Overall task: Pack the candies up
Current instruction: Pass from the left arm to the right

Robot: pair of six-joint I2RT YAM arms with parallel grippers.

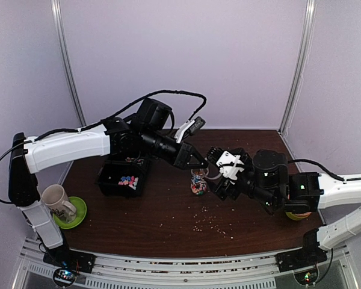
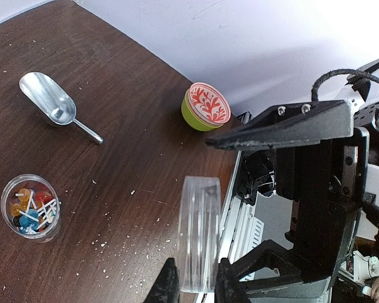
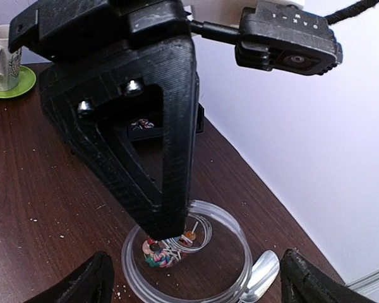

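Clamping clear lid (image 2: 199, 233), left jaws, candies (image 2: 30, 208) in jar (image 2: 5, 197)

No writing can be read in any view. The mug (image 3: 2, 50) on the green saucer (image 3: 25, 79) carries a dark printed emblem, too blurred to make out. The black camera housing (image 3: 290, 38) at the upper right of the right wrist view bears a row of small pale characters, too small to read. The round tin lid (image 2: 209, 103) shows only a red leafy ornament.
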